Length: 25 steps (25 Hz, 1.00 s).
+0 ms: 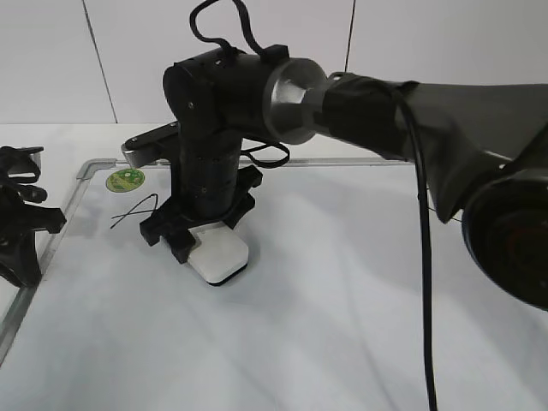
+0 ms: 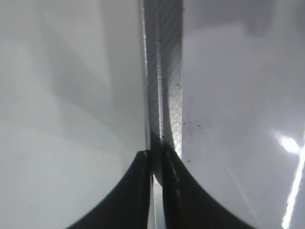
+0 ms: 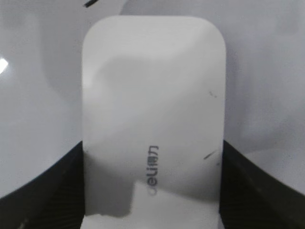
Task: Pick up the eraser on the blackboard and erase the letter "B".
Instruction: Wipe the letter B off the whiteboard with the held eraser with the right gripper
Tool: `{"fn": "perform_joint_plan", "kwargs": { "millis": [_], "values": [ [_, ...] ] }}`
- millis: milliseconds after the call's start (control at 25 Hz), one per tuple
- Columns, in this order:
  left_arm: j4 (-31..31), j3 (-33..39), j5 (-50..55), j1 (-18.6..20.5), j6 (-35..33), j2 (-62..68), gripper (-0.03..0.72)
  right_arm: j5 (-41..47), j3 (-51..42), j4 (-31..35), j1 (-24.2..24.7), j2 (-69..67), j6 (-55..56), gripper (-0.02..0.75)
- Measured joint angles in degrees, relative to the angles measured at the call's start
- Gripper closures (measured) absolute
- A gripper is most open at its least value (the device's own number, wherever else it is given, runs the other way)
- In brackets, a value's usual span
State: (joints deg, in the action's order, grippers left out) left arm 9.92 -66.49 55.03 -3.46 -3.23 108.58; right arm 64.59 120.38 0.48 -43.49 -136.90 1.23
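The white eraser lies flat on the blackboard, a white board with a grey frame. My right gripper reaches across to the board's left part and is shut on the eraser, one finger on each long side. In the right wrist view the eraser fills the space between the fingers of the right gripper. The letter "B" is not visible; it may be hidden under the gripper or eraser. My left gripper is shut and empty over the board's left frame.
A round green sticker sits at the board's far left corner. Thin black slanted marker strokes lie just left of my right gripper; a stroke end also shows in the right wrist view. The right arm spans the board.
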Motion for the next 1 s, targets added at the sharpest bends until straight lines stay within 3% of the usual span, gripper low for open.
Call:
{"fn": "perform_joint_plan", "kwargs": {
  "millis": [560,1000],
  "values": [
    [-0.3,0.0,-0.2,0.0,0.0,0.0,0.641,0.6,0.7,0.6,1.4,-1.3,2.0,0.175],
    [-0.3,0.0,-0.5,0.0,0.0,0.0,0.641,0.5,0.9,0.6,8.0,-1.5,5.0,0.175]
  ]
}}
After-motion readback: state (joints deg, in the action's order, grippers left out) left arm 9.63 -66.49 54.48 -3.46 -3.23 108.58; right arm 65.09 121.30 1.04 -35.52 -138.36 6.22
